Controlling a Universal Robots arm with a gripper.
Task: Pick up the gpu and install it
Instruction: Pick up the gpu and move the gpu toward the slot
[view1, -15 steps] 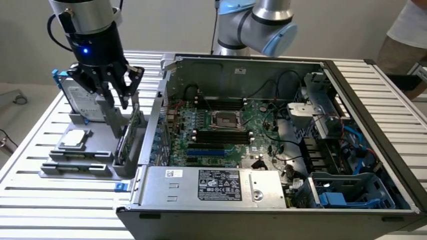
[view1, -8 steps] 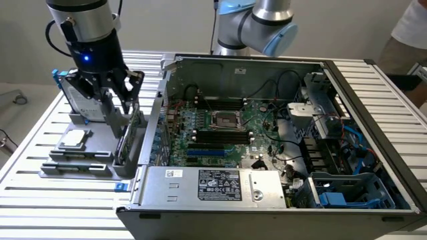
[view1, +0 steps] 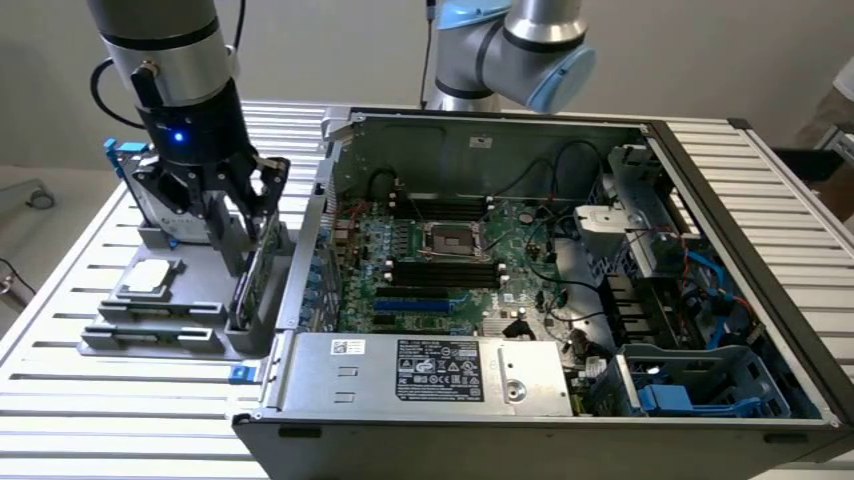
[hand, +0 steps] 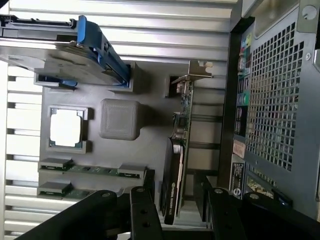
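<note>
Gray tray (hand: 150, 155): gpu (hand: 179, 145) between spread claw (hand: 179, 195)

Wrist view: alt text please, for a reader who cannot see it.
The open hand straddles a graphics card standing on edge in a grey tray, its fingers clear of both faces. The tray also holds a hard drive, a processor chip and memory sticks; the computer case stands beside it.
</note>
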